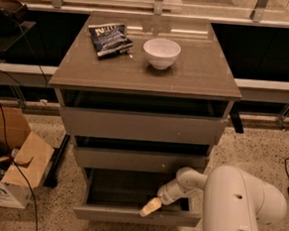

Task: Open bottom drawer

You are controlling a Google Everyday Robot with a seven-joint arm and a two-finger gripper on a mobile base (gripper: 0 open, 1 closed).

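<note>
The plain grey-brown handleless bottom drawer (127, 215) of the three-drawer cabinet (147, 73) stands pulled out near the floor. Its short flat front faces forward, and the dark grey tray (124, 190) inside is showing. My tan-tipped gripper (150, 207), on my white arm (242, 204), sits at that front's top edge, right of middle. Whether it is spread or holding anything, I cannot tell.
</note>
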